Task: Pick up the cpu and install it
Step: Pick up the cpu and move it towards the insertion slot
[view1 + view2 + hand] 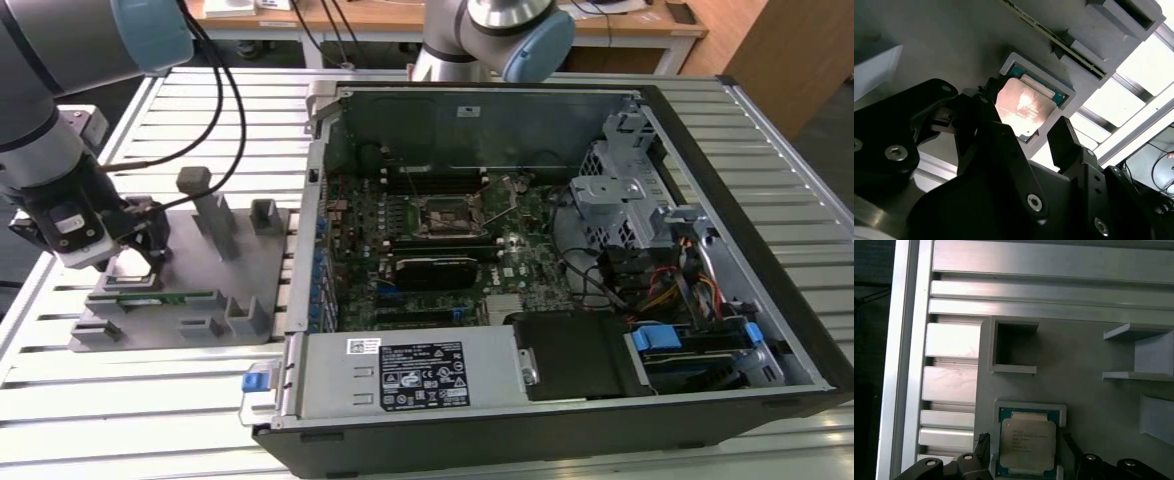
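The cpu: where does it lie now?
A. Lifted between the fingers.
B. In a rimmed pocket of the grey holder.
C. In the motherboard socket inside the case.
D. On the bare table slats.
B: in both wrist views the cpu lies flat in a rimmed pocket of the grey holder, with the open fingers on either side of it.

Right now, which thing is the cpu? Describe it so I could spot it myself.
Beside the open computer case, on the exterior view's left, lies a grey holder tray. The cpu sits in a square framed pocket of that tray, between the open fingers of the gripper. It is a flat square with a shiny silver top, unlike the long thin green memory stick nearby.
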`<state>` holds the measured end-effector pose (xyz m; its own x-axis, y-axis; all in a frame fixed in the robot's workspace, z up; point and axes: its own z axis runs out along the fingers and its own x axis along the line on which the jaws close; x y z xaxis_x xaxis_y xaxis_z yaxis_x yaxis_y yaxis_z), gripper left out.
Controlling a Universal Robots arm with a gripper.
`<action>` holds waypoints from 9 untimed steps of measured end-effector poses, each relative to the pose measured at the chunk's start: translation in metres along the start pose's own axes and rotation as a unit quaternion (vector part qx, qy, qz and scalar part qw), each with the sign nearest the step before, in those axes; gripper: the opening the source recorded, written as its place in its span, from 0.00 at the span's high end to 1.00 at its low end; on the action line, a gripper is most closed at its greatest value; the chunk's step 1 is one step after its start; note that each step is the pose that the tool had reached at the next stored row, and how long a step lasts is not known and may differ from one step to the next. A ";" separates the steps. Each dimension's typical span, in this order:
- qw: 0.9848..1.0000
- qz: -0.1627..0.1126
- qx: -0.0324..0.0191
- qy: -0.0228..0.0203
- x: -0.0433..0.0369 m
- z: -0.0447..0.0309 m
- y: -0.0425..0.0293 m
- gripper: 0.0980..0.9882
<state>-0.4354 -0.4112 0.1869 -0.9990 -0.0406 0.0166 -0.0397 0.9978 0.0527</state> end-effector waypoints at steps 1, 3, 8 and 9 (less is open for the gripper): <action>1.000 0.001 0.000 0.000 -0.0001 0.0004 0.0000 0.37; 1.000 0.004 0.000 0.000 -0.0003 0.0014 0.0001 0.37; 1.000 0.007 -0.001 0.000 -0.0010 0.0025 0.0008 0.37; 1.000 0.007 -0.001 0.000 -0.0011 0.0026 0.0008 0.37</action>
<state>-0.4344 -0.4102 0.1844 -0.9995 -0.0273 0.0163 -0.0264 0.9982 0.0537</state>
